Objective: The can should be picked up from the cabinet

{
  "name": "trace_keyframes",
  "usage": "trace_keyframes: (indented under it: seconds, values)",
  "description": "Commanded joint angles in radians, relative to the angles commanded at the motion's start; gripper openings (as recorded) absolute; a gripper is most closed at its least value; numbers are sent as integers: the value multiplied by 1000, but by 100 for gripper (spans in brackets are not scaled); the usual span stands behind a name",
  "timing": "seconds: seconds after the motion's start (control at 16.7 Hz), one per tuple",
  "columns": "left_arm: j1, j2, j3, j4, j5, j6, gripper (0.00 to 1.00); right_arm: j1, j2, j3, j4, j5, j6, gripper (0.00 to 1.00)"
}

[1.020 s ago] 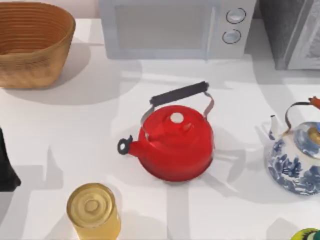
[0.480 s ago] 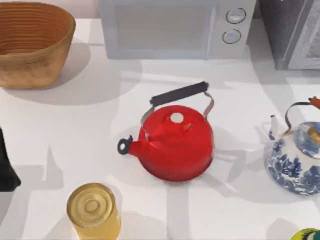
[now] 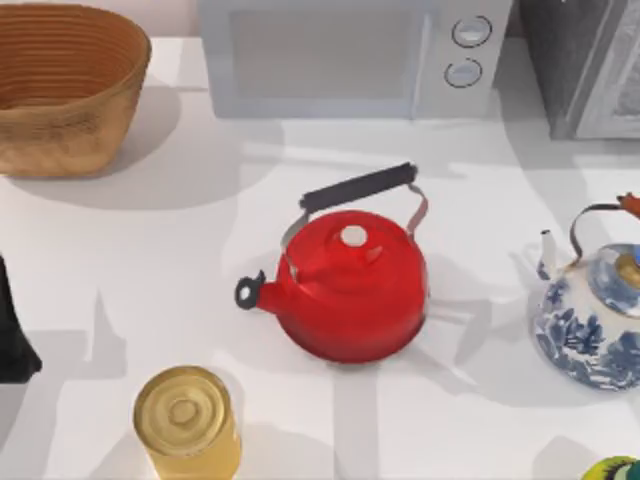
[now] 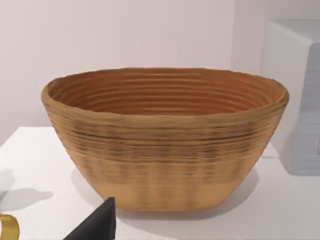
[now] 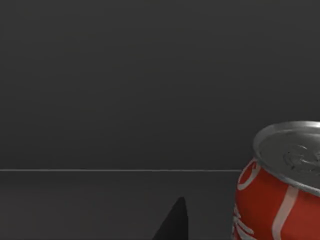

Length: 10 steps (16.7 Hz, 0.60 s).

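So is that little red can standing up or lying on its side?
Upright. In the right wrist view the can shows its silver lid with the pull tab facing up, red-and-white side below, standing on a dark floor against a dark wall.

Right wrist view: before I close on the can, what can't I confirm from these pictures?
- Can: cut off by the right wrist view's edge, so its far side and base are unseen.
- Right gripper: one dark fingertip shows; its spread and gap to the can are unclear.
- Cabinet: cropped by the top view's corner, interior hidden from above.
- Left gripper: only a dark tip by the basket.
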Motion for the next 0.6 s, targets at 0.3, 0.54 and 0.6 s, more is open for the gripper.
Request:
trace_keyframes:
  seconds: [0.3, 0.54, 0.6]
  values:
    - [0, 0, 0, 0, 0, 0, 100, 0, 0, 0, 0, 0, 0, 2]
    - [0, 0, 0, 0, 0, 0, 100, 0, 0, 0, 0, 0, 0, 0]
    - [0, 0, 0, 0, 0, 0, 100, 0, 0, 0, 0, 0, 0, 0]
